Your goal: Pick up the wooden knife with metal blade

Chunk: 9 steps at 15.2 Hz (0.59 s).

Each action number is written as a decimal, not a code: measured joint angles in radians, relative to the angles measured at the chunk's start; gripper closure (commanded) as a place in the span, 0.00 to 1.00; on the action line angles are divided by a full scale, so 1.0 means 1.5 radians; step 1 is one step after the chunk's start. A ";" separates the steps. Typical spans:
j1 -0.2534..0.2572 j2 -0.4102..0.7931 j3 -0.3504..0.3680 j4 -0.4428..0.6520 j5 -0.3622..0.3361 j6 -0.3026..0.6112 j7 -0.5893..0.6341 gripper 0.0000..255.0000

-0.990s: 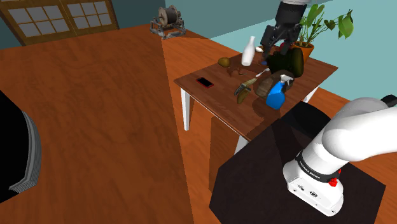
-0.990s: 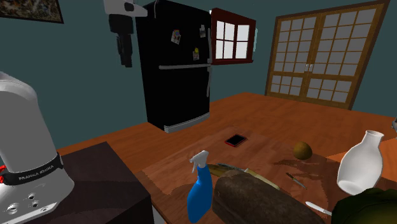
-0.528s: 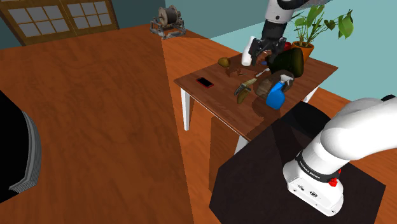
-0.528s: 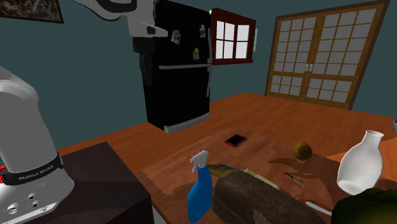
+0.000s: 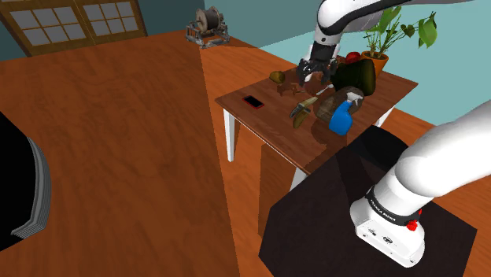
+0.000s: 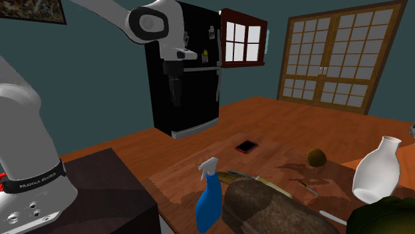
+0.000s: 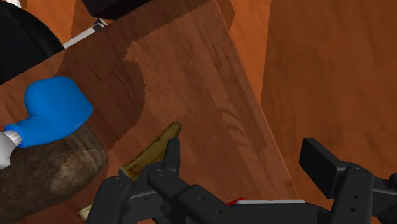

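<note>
The knife point(image 6: 308, 187) is small, with a dark brown handle and a grey blade. It lies flat on the brown table point(image 6: 279, 156) between a round brown fruit point(image 6: 316, 157) and a white vase point(image 6: 376, 174). My black gripper point(image 6: 177, 98) points down, high above the table and apart from the knife. In the shoulder view the gripper point(image 5: 308, 74) hovers over the table's far side. In the wrist view the gripper point(image 7: 248, 159) is open with nothing between its fingers point(image 7: 170, 153).
On the table are a blue spray bottle point(image 5: 342, 120), a brown loaf-like lump point(image 6: 266, 206), an olive banana-shaped thing point(image 7: 153, 149), a red phone point(image 5: 252, 101) and a second, pale knife point(image 6: 331, 217). A dark green object point(image 5: 358, 75) and a potted plant point(image 5: 393, 31) stand at the far end.
The arm has swung toward the shoulder view's left and come down over the table's far side. The gripper stays open. Nothing on the table has moved.
</note>
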 measured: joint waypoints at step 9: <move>-0.023 0.221 -0.035 0.093 0.045 0.134 0.009 0.00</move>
